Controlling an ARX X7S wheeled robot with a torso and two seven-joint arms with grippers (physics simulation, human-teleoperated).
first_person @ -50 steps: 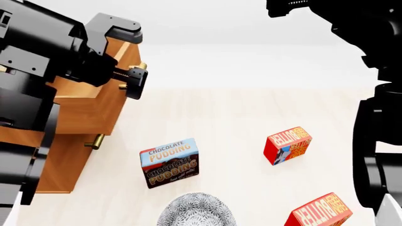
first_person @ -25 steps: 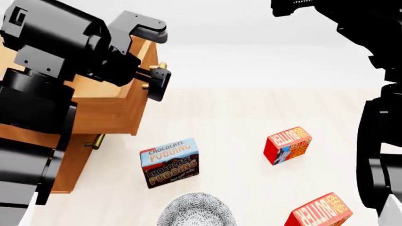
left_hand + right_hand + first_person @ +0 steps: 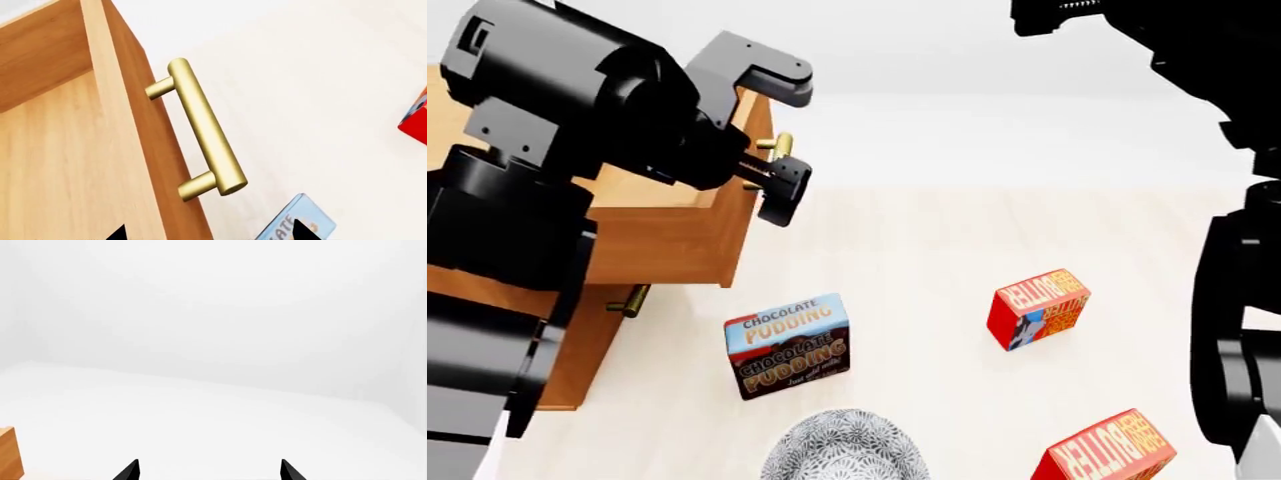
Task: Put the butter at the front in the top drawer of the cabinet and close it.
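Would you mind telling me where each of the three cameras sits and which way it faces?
Head view: up on the head, looking down over the table at the cabinet, the pudding box and two butter boxes; both arms show, with the left hand at the top drawer.
Left wrist view: near the left hand, facing the drawer's brass handle; only fingertips show.
Right wrist view: near the right hand, facing blank white background.
Shared: drawer handle and pudding box in head and left wrist views.

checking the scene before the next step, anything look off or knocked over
Nothing stands out. The top drawer is pulled out, and both butter boxes and the chocolate pudding box sit intact on the table.
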